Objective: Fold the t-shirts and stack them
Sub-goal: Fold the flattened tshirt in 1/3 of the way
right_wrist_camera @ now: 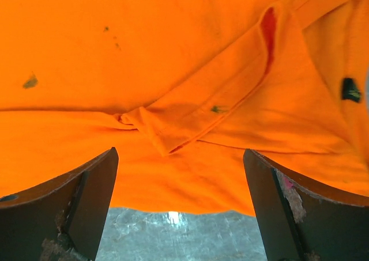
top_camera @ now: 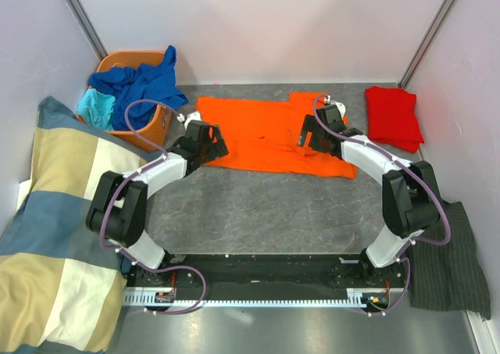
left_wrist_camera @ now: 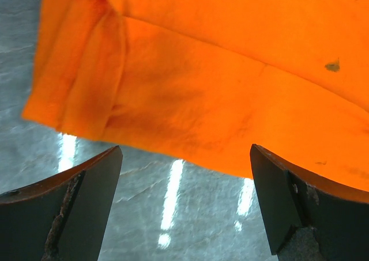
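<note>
Both wide open, holding nothing: left gripper (top_camera: pixel 211 143) and right gripper (top_camera: pixel 312 135) hover at the near edge of the orange t-shirt (top_camera: pixel 262 127), partly folded on the counter (top_camera: pixel 258 213). I judge they're placed for a fold.

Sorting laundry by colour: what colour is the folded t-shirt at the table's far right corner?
Red. The folded t-shirt shows best in the top external view.

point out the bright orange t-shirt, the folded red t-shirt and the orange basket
bright orange cloth t-shirt (top_camera: pixel 262 131), top view, middle of the partly folded cloth
folded red cloth t-shirt (top_camera: pixel 393 116), top view, middle of its top layer
orange plastic basket (top_camera: pixel 125 56), top view, bare back rim
</note>
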Controlling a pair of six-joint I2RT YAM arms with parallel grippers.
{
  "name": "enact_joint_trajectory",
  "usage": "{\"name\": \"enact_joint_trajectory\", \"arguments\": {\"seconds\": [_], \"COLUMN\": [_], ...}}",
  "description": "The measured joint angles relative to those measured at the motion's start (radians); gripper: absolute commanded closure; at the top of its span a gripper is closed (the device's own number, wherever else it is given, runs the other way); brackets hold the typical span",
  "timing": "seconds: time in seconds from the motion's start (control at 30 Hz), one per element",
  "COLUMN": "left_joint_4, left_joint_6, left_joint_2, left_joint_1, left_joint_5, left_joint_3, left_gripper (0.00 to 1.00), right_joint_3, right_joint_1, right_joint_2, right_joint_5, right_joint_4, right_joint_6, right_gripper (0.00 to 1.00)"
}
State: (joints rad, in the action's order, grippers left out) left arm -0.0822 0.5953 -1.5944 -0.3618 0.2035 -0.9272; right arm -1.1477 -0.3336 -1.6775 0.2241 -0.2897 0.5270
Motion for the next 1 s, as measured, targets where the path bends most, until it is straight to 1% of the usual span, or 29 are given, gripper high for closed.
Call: {"name": "enact_joint_trajectory", "arguments": {"seconds": [0.1,0.3,0.57,1.0], "left_joint_4": [0.031,0.037,0.04,0.078], "left_joint_6": [0.0,0.0,0.0,0.001], "left_joint_2": [-0.077,-0.147,-0.161,-0.159], "left_joint_1": [-0.012,-0.016,-0.016,-0.019], "left_joint_5": [-0.006,-0.022,-0.013,0.024], "left_joint_3": [-0.038,-0.056,-0.053,-0.018], "left_gripper": [0.0,0.0,0.0,0.0], "right_joint_3": [0.001,0.002,0.002,-0.008], "right_joint_1": [0.0,0.0,0.0,0.0], "right_joint_2": [-0.06,-0.126,-0.141,-0.179], "right_joint_5": [-0.034,-0.088,-0.148,-0.17], "right_joint_4": [0.027,0.041,0.049,0.064], "right_joint_6": [-0.001,-0.001,0.007,0.009], "right_gripper": [0.02,0.02,0.02,0.02]}}
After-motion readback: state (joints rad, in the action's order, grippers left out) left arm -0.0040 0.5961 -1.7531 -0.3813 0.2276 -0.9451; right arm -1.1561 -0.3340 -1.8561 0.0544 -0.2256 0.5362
